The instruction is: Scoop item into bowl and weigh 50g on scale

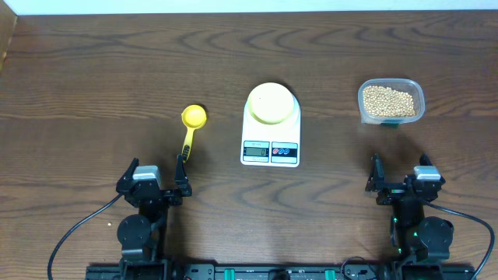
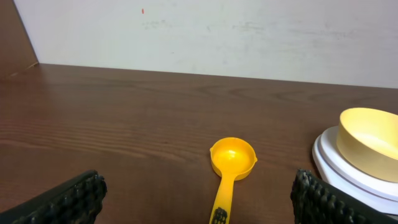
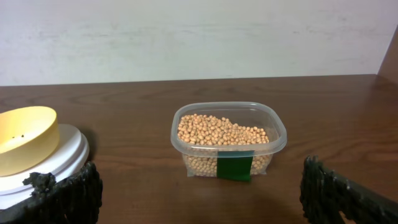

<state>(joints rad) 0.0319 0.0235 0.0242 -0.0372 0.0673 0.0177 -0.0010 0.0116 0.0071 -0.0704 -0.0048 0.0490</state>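
1. The left fingers [image 2: 68, 199] stand wide apart and empty, near the handle end of the yellow scoop [image 1: 189, 134].
2. The right fingers [image 3: 62, 196] also gape, holding nothing.
3. At mid-bench [image 1: 93, 78], the scale [image 1: 270, 152] carries the bowl [image 1: 271, 103].
4. Farther right, the beans [image 1: 388, 100] lie heaped in a clear tub [image 1: 418, 97], well apart from the scale.

Light even and diffuse, from overhead; all three views bright, shadows short and soft-edged. Overhead view: table [image 1: 93, 78] grain sharp, faint shadow hugging the scale [image 1: 268, 134]. Left wrist view: scoop [image 2: 232, 158] crisp, small glare spot in its cup; pads [image 2: 68, 202] in the lower corners dark and blurred (too close for focus). Right wrist view: tub [image 3: 199, 160] sharp, pale wall [image 3: 199, 37] across the top slightly washed out.
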